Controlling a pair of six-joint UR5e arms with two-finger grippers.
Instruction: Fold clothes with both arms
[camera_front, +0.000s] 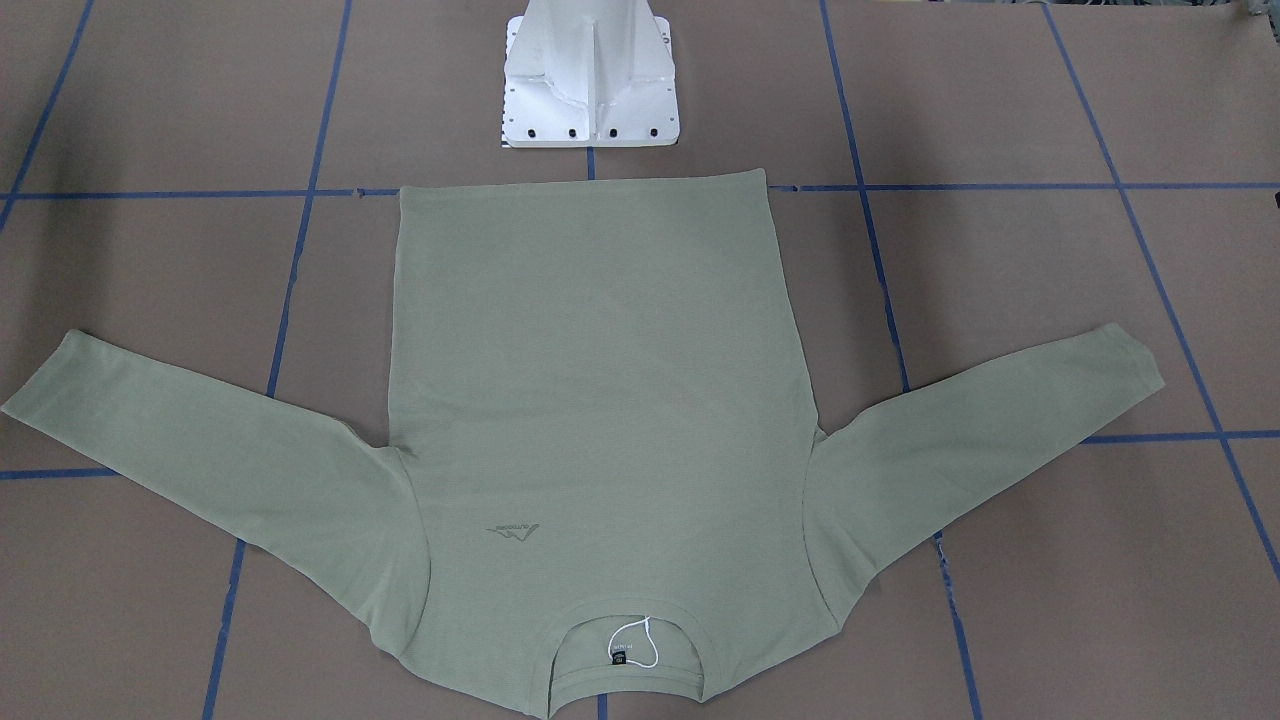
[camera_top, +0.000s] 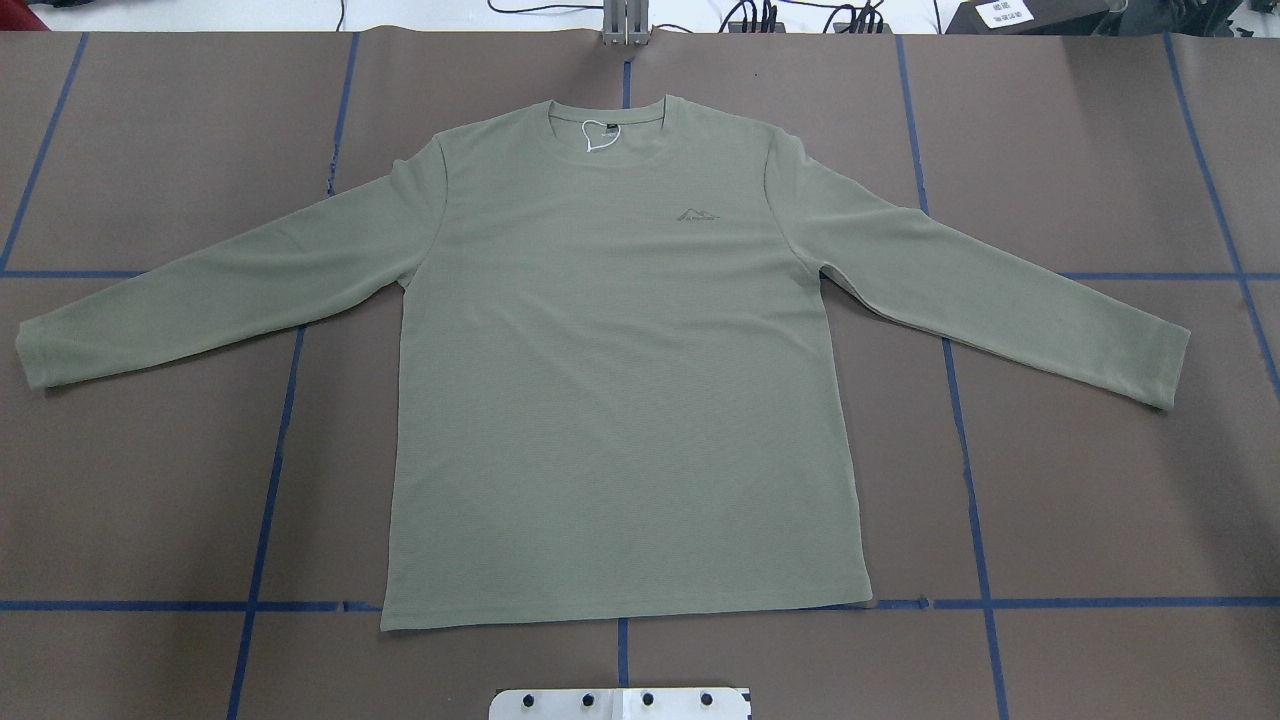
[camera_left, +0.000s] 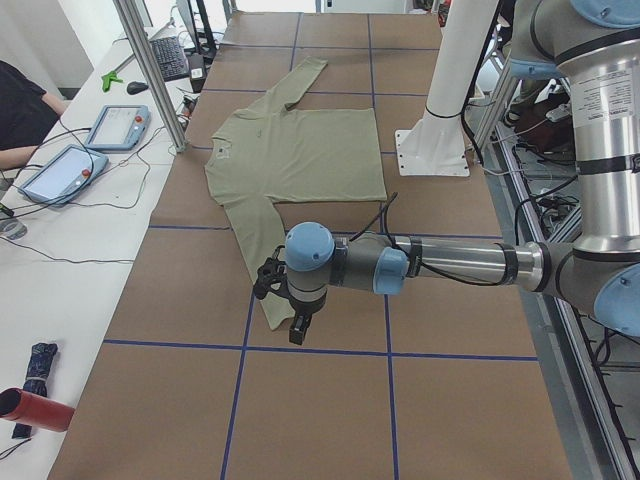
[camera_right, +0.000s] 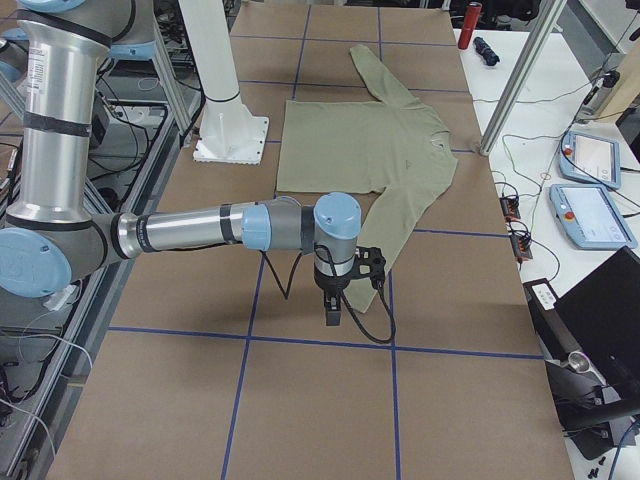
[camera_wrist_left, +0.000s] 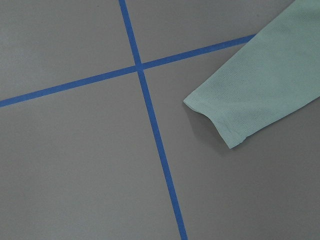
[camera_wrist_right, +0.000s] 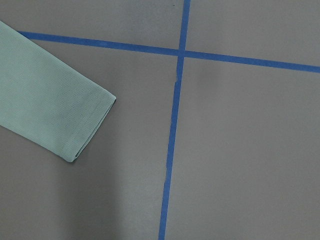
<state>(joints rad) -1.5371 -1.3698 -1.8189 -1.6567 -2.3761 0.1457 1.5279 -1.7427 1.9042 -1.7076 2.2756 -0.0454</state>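
One shirt (camera_top: 620, 400), sage-green, flat, sleeves spread on table (camera_top: 150, 480). The left gripper (camera_left: 297, 332) and right gripper (camera_right: 333, 312) each near a cuff. Grip state: both open, holding nothing.

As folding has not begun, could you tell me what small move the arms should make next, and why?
Probably lower the left tool and right tool onto the cuffs beside them: the shirt lies flat, sleeves spread, both cuffs free on the table.
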